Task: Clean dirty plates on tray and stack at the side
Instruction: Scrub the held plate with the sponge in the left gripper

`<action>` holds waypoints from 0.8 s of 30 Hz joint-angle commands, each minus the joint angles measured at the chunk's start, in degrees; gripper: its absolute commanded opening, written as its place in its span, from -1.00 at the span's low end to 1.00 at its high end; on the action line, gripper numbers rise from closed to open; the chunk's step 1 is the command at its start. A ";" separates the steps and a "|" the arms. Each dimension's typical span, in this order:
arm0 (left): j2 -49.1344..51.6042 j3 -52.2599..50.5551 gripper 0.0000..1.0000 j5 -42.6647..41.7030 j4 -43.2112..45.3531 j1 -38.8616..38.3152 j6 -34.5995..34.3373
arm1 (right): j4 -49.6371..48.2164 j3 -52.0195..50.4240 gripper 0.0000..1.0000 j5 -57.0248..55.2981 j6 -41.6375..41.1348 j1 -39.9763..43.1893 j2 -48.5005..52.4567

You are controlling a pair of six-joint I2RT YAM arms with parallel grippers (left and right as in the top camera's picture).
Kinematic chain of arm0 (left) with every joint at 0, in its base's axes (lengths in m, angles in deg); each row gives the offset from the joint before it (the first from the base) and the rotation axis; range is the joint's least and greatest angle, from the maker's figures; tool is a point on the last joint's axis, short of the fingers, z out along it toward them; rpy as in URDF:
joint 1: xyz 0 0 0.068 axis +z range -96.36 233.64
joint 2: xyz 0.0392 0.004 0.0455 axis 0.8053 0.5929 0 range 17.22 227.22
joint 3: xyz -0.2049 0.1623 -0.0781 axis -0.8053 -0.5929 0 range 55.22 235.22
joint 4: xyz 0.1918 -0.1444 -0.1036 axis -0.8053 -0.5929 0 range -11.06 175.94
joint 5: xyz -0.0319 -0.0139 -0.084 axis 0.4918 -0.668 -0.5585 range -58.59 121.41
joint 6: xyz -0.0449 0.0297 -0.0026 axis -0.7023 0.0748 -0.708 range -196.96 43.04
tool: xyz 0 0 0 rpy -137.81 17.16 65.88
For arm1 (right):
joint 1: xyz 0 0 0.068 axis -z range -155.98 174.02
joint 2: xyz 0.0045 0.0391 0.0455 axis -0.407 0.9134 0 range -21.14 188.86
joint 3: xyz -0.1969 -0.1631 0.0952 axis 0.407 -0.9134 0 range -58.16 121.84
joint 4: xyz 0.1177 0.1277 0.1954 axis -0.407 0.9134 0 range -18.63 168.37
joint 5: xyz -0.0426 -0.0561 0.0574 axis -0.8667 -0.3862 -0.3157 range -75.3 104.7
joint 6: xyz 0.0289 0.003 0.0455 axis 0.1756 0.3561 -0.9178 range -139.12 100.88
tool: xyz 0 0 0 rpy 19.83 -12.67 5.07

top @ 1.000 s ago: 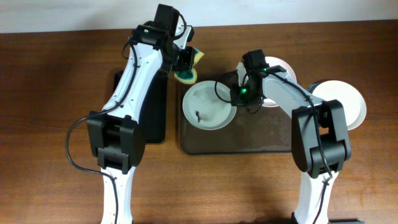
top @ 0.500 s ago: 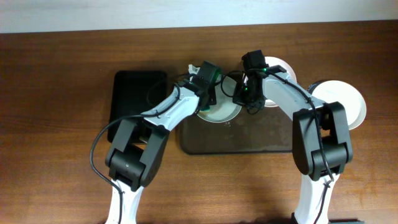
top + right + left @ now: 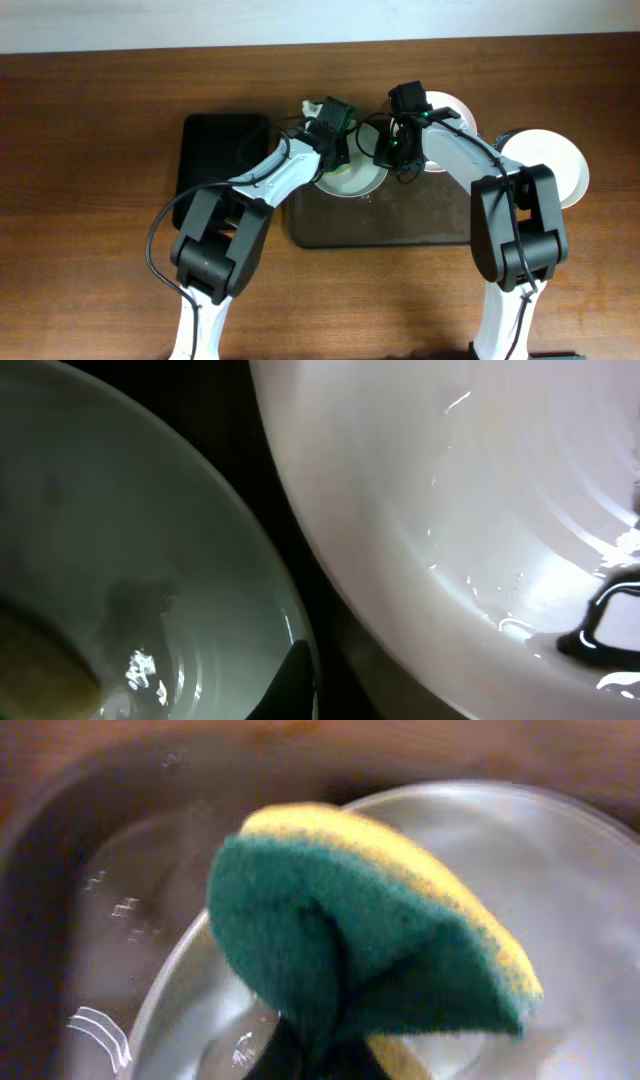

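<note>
A white plate (image 3: 366,181) lies at the left of the brown-grey tray (image 3: 400,226). My left gripper (image 3: 335,150) is over it, shut on a green and yellow sponge (image 3: 350,930) pressed into the plate's bowl (image 3: 570,870). My right gripper (image 3: 389,151) is shut on that plate's right rim, with one dark finger showing inside the rim (image 3: 295,675). A second plate (image 3: 452,106) sits at the tray's back right, with a black streak (image 3: 600,625) in the right wrist view. A third plate (image 3: 550,165) lies on the table to the right of the tray.
A narrower black tray (image 3: 220,160) lies on the table to the left of the brown-grey tray. The front half of the brown-grey tray is bare. The wooden table's far edge meets a white wall.
My left arm swung right from beside the black tray, carrying the sponge down into the left plate. It is still moving. The right arm has turned and shifted slightly.
</note>
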 commanded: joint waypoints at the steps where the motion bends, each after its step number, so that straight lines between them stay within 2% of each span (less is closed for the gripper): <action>1: 2.32 -2.64 -1.00 -9.51 -7.67 0.74 0.28 | 0.57 -2.62 -0.92 -3.74 0.81 0.31 3.17; 4: 2.34 0.31 -1.00 -36.13 -5.90 1.46 19.47 | 0.63 -2.62 -0.92 -3.72 1.03 0.33 3.17; 5: 2.34 2.19 -1.00 -40.76 -5.64 2.19 23.85 | 0.63 -2.62 -0.92 -3.72 1.03 0.33 3.17; 6: 2.34 3.69 -1.00 -40.30 -5.40 2.91 24.50 | 0.63 -2.62 -0.92 -3.72 1.01 0.33 3.17; 7: 2.32 4.50 -1.00 -34.80 -3.58 4.07 24.09 | 0.63 -2.62 -0.92 -3.52 1.01 0.31 3.17; 8: 2.36 4.48 -1.00 -24.35 -3.04 4.81 19.80 | 0.63 -2.62 -0.92 -3.52 1.03 0.33 3.17; 12: 2.45 4.31 -1.00 4.66 -3.13 5.01 5.81 | 0.66 -2.62 -0.92 -3.52 1.03 0.33 3.17; 14: 2.45 4.31 -1.00 6.82 -3.56 4.61 4.39 | 0.63 -2.62 -0.92 -3.52 1.27 0.33 3.17; 16: 2.45 4.31 -1.00 0.42 -5.73 4.39 4.70 | 0.63 -2.62 -0.92 -3.52 1.46 0.33 3.17; 19: 2.45 4.31 -1.00 -35.08 -12.31 4.35 19.37 | 0.63 -2.62 -0.92 -3.30 1.88 0.33 3.17; 20: 2.45 4.31 -1.00 -40.28 -12.68 4.35 21.77 | 0.61 -2.62 -0.92 -3.30 1.88 0.33 3.17; 21: 2.45 4.31 -1.00 -44.46 -12.61 4.37 22.56 | 0.63 -2.62 -0.92 -3.30 1.88 0.33 3.17; 22: 2.45 4.31 -1.00 -44.83 -11.45 4.37 22.53 | 0.63 -2.62 -0.92 -3.30 1.88 0.33 3.17; 23: 2.45 4.31 -1.00 -43.06 -9.09 4.37 22.51 | 0.63 -2.62 -0.92 -3.28 1.88 0.33 3.17; 24: 2.45 4.31 -1.00 -36.89 -5.09 4.37 21.88 | 0.63 -2.62 -0.92 -3.28 1.88 0.33 3.17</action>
